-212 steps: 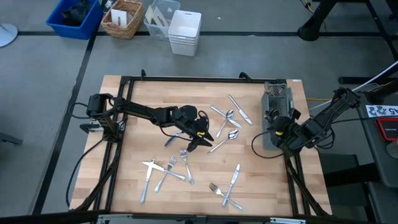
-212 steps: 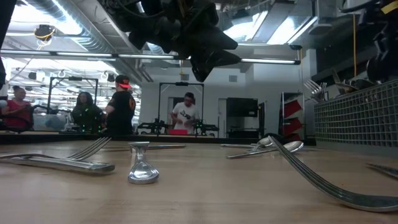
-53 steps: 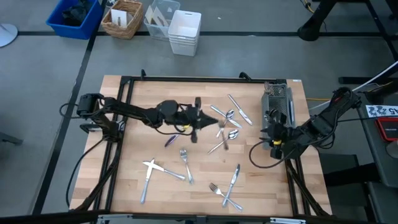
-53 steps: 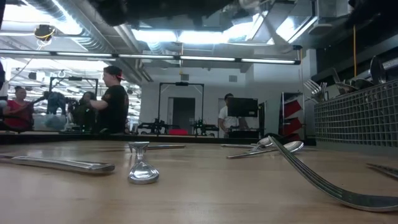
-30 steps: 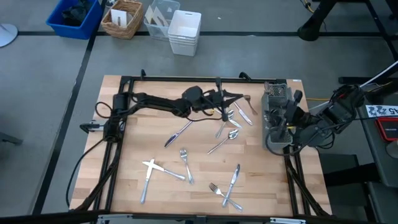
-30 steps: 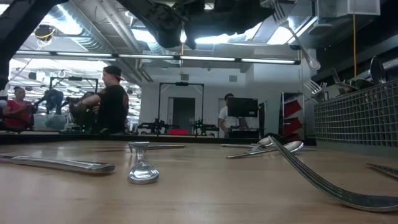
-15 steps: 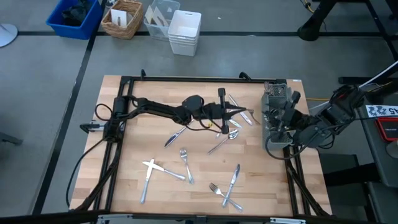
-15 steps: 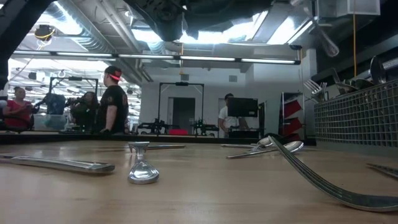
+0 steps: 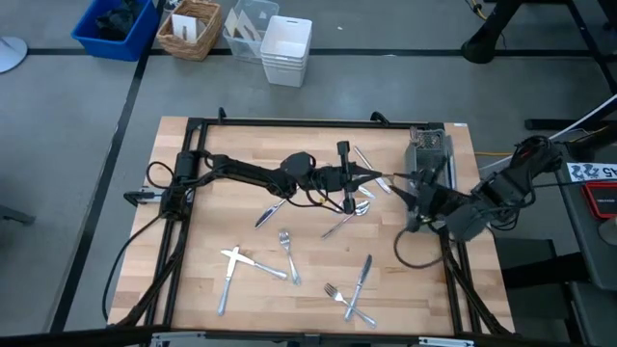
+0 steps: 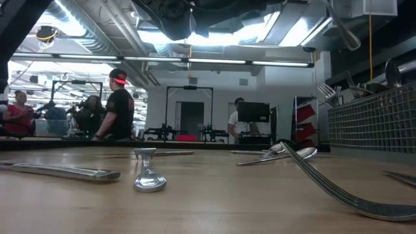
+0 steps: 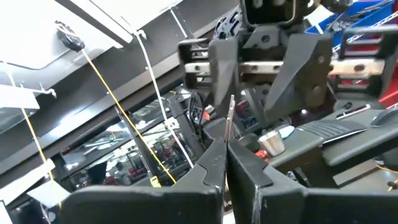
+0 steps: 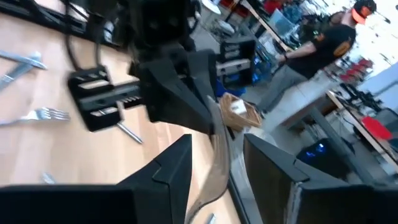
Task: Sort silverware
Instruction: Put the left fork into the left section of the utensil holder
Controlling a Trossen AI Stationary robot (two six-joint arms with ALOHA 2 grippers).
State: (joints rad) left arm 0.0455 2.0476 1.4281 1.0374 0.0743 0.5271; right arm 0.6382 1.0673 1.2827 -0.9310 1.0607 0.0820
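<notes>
My left gripper (image 9: pixel 371 177) hovers over the table's right half, shut on a slim silver piece of silverware (image 9: pixel 386 180) that sticks out toward the right. My right gripper (image 9: pixel 405 185) faces it, open. Its two fingers (image 12: pixel 174 168) stand on either side of the piece's free end (image 12: pixel 217 158) without touching it. More silverware lies flat on the wood: spoons (image 9: pixel 357 207), a fork (image 9: pixel 286 253) and crossed pieces (image 9: pixel 236 260) (image 9: pixel 352 299). The dark wire-mesh caddy (image 9: pixel 431 152) stands at the right edge. My left gripper pinches the piece of silverware between its two fingers, where it shows edge-on (image 11: pixel 228 134). The fingers come level from the table's left and lie along it. The piece is lifted clear of the table, and its free end reaches out between the right gripper's fingers.
A black frame (image 9: pixel 289 122) rims the table. In the low view the caddy's mesh wall (image 10: pixel 370 123) rises at the right, with forks (image 10: pixel 328 91) standing in it. People stand in the room beyond. Bins (image 9: pixel 286 48) sit on the floor past the far edge.
My right gripper has come off the caddy toward the table's left, and its open fingers now flank the held piece's free end. My left gripper has shifted a little toward the right, still shut on the piece.
</notes>
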